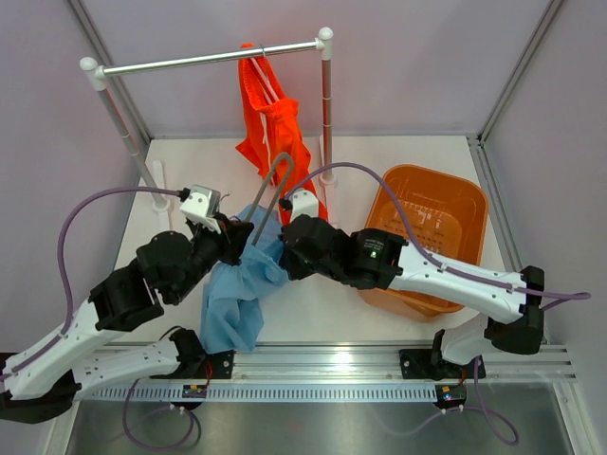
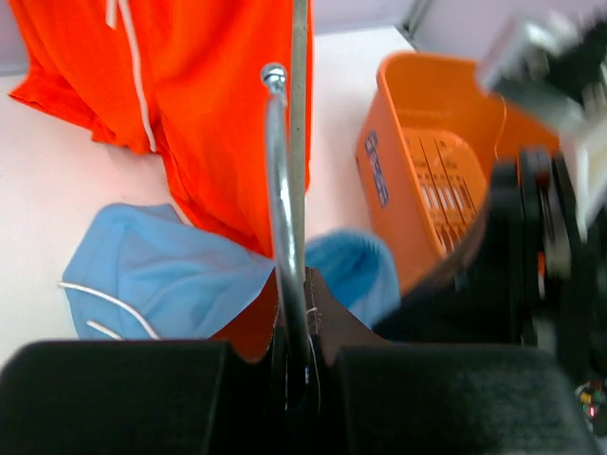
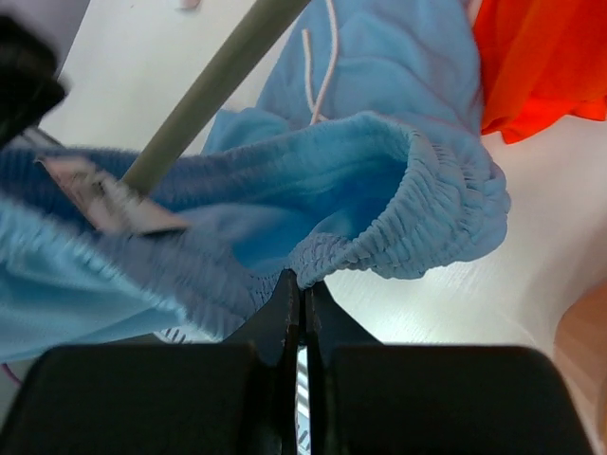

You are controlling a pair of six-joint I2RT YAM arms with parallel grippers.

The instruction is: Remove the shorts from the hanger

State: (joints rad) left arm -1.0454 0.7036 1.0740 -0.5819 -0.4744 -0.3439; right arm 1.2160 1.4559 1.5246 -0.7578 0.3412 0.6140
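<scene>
The shorts are two garments: a light blue pair (image 1: 237, 294) held up above the centre of the white tabletop (image 1: 408, 152), and an orange pair (image 1: 275, 123) with white cords at 12 o'clock.

Seen from the top camera, a white-posted rack (image 1: 209, 59) spans the far side, from 10 to 12 o'clock. An orange basket (image 1: 432, 223) sits at 3 o'clock. The left arm (image 1: 123, 294) reaches in from 8 o'clock and the right arm (image 1: 446, 275) from 4 o'clock, and the two meet at the blue cloth.

The orange pair hangs from the rack's bar, its lower end draping toward the arms. The blue pair trails from the centre toward 6 o'clock.

A metal hanger hook (image 2: 277, 209) rises from the meeting point toward 12 o'clock. The left jaws are clenched on this hook. The right jaws are clenched on the elastic waistband of the light blue pair, a fold of it pinched between them.
</scene>
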